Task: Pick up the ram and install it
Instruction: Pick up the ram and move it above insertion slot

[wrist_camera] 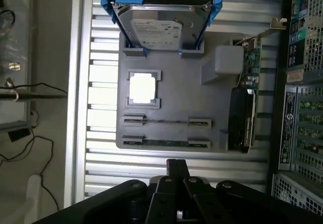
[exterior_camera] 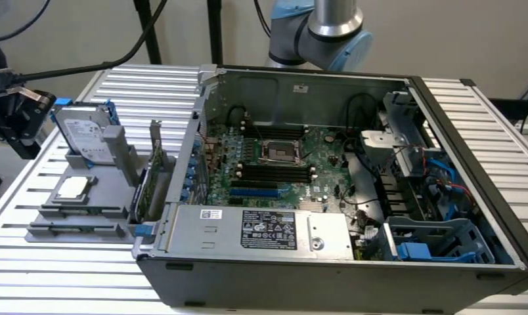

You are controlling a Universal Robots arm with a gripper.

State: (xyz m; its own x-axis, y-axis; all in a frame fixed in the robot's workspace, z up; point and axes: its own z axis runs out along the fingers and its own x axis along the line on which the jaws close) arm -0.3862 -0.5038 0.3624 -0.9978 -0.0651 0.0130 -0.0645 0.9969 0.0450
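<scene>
The ram [wrist_camera: 162, 143] is a thin green stick standing on edge between two clips of the grey holder [wrist_camera: 176, 98]. A second thin stick [wrist_camera: 166, 121] sits in the clip pair beside it. In the exterior view the ram [exterior_camera: 71, 229] is at the holder's near end, on the exterior view's left of the open computer case. My gripper [wrist_camera: 176, 167] hovers above the table off that same end of the holder, apart from the ram. Its black fingers are pressed together and hold nothing. The exterior view has the gripper [exterior_camera: 23, 134] at the far left, high over the table.
The holder also carries a hard drive [wrist_camera: 159, 27] in a blue bracket, a square silver processor [wrist_camera: 142, 88] and an upright green expansion card [wrist_camera: 247, 108]. The open case [exterior_camera: 334, 164] shows the motherboard with black memory slots [exterior_camera: 273, 172]. Cables hang at the exterior view's upper left.
</scene>
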